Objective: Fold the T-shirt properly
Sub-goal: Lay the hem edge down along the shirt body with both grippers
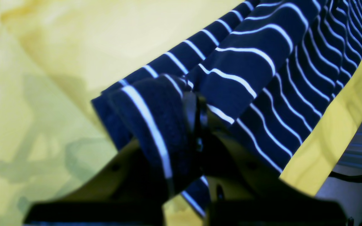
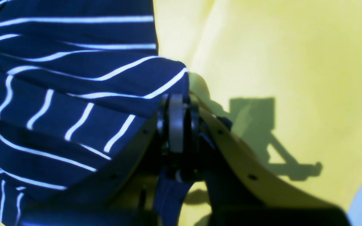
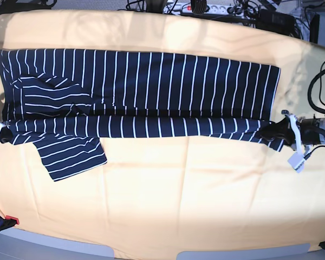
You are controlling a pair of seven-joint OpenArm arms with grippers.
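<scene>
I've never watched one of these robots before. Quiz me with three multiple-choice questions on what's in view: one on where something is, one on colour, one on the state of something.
1. Where does the free sleeve lie in the base view?
A. lower left
B. top right
C. centre

2. The T-shirt is:
A. red with dots
B. navy with white stripes
C. plain green

3. The left gripper and right gripper are:
A. both open
B. both shut on the T-shirt
C. one open

Answers: 1 A, the sleeve spreads over the yellow cloth there. 2 B, stripes throughout. 3 B, fabric is pinched at both ends.
</scene>
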